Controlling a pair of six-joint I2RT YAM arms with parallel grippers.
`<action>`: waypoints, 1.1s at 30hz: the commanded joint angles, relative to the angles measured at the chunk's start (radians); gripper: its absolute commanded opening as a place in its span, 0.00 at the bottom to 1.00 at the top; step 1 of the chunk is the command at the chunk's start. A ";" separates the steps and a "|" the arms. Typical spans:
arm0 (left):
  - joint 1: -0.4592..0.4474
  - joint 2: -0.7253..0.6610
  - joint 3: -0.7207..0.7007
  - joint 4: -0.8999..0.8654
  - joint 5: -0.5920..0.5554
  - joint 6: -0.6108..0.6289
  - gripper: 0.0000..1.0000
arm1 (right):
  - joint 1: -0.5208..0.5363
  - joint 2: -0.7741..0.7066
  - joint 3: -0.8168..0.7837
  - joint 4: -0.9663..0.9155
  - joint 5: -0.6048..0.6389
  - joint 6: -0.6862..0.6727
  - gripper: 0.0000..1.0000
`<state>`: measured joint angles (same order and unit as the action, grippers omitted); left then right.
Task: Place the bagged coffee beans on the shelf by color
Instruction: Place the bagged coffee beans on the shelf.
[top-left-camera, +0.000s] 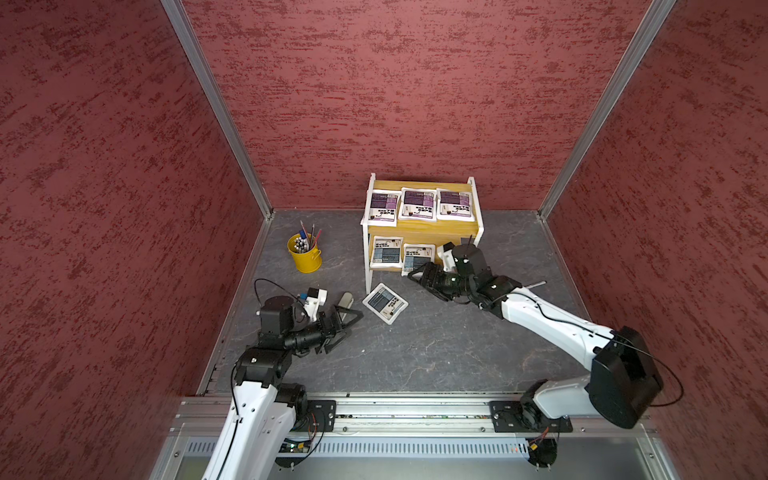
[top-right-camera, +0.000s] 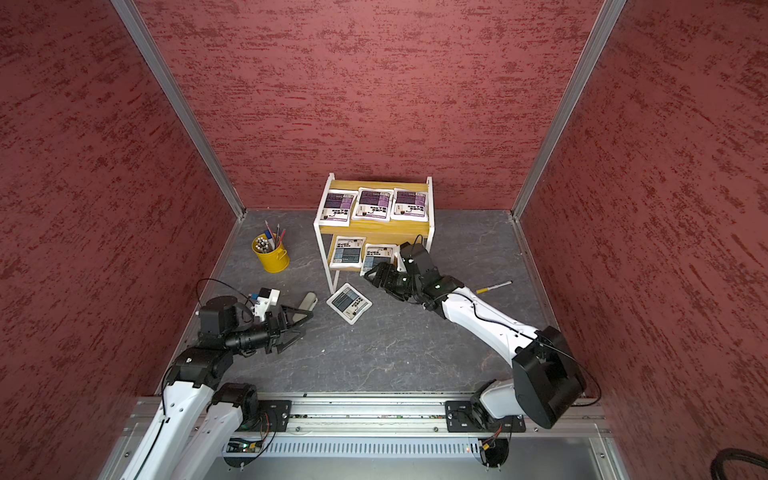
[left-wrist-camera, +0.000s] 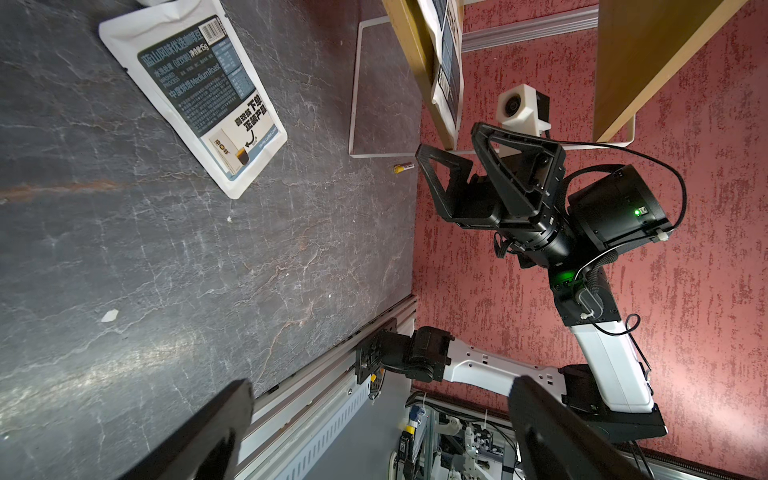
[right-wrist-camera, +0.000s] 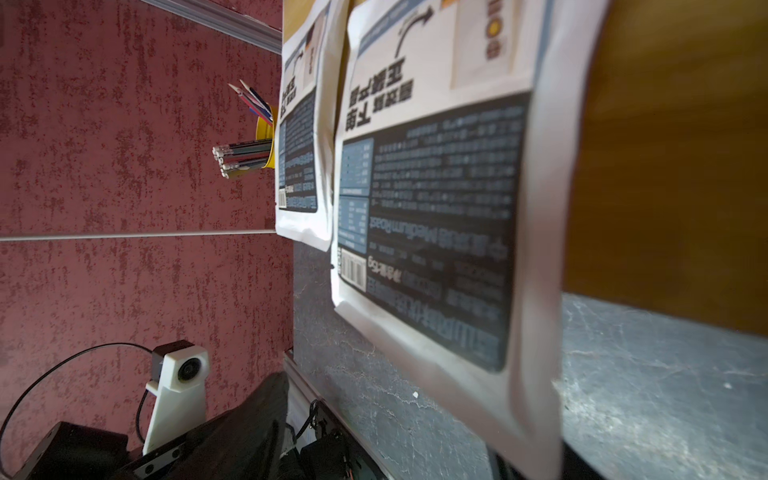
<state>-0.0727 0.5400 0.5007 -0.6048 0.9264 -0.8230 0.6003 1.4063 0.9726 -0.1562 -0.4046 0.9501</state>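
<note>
At the shelf (left-wrist-camera: 648, 62), the left wrist view, unlike the right, shows right fingers (left-wrist-camera: 511, 187) parted, empty; left fingers (left-wrist-camera: 220, 428) likewise.

A yellow bucket (top-left-camera: 306, 258) of pencils (top-left-camera: 306, 239) stands well beyond the left fingers (top-left-camera: 351, 311). A grey-green case (top-left-camera: 345, 298) lies just beside them. 1 pen (top-right-camera: 496, 286) lies far off.

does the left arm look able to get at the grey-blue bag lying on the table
Probably yes: the open left gripper is close to the grey-blue bag, only bare table lies between, and nothing rests on the bag.
</note>
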 joint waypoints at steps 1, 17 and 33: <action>0.008 -0.014 -0.015 0.022 0.012 0.001 1.00 | 0.000 -0.022 -0.018 0.057 -0.054 -0.004 0.76; 0.009 -0.021 -0.039 0.044 0.009 -0.012 1.00 | 0.013 -0.142 -0.085 -0.039 -0.084 -0.094 0.72; 0.014 -0.051 -0.050 0.012 0.010 0.000 1.00 | 0.047 -0.042 -0.028 -0.024 -0.026 -0.114 0.07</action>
<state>-0.0719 0.4999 0.4591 -0.5846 0.9264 -0.8398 0.6407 1.3529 0.9100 -0.1909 -0.4671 0.8364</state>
